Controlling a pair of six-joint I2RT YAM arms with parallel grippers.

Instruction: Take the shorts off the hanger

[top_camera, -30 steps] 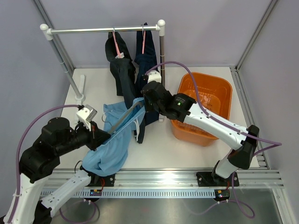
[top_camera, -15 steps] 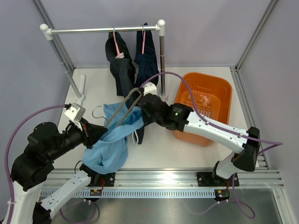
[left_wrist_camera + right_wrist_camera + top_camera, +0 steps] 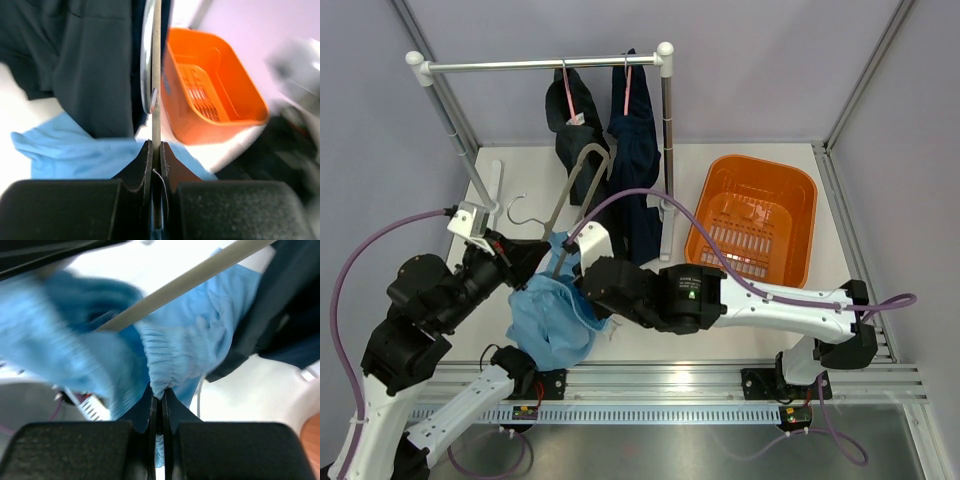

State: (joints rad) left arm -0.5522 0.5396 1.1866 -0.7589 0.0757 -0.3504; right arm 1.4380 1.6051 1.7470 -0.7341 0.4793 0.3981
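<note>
My left gripper (image 3: 532,258) is shut on the bar of a grey hanger (image 3: 582,165), which slants up toward the hanging clothes; the bar (image 3: 156,75) shows clamped between the jaws in the left wrist view (image 3: 156,146). The light blue shorts (image 3: 552,318) hang bunched at the hanger's lower end. My right gripper (image 3: 582,298) is shut on their gathered waistband (image 3: 165,360), seen between the jaws in the right wrist view (image 3: 160,392). The black shorts (image 3: 572,125) and the navy shorts (image 3: 638,115) hang on pink hangers from the rail (image 3: 520,66).
An orange basket (image 3: 790,185) stands at the right, and it also shows in the left wrist view (image 3: 240,95). The rack's posts (image 3: 460,140) stand at the back left and centre. The right arm stretches across the near table. The grey hanger's bar (image 3: 200,275) crosses the right wrist view.
My right gripper has moved left and toward the near edge, dragging the light blue shorts down along the hanger. My left gripper has swung the hanger's far end up toward the rail.
</note>
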